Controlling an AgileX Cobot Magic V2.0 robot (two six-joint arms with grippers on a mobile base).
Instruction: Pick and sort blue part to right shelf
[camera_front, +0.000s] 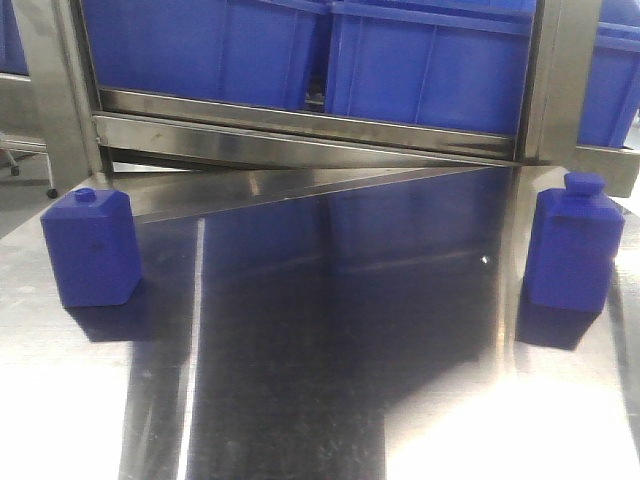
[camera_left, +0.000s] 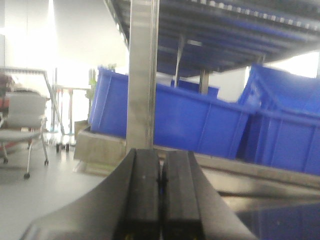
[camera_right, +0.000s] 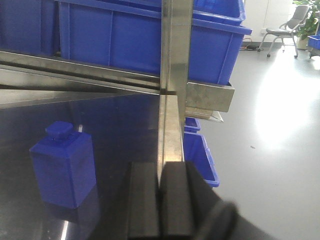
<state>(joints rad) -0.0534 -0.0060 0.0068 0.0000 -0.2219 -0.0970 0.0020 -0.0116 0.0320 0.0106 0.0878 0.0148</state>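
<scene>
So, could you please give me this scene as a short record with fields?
blue part: squat, small cap, upright, left side of table
taller blue bottle: wide cap, upright, right side
shelf: steel, behind table, holds blue bins
left gripper: shut, empty
right gripper: shut, empty
task state: part not yet picked

**Left gripper** (camera_left: 161, 167): two flat, rectangular finger pads (camera_left: 144, 195) in matte black, with squared tips and a thin vertical seam between them. A smooth dark grey housing (camera_left: 92, 207) slopes outward from each pad towards the lower frame corners.

**Right gripper** (camera_right: 160, 172): the same pair of black, square-topped pads, with broad, plain faces. A rounded black casing (camera_right: 220, 220), too blurred to resolve, lies at the lower right.
</scene>
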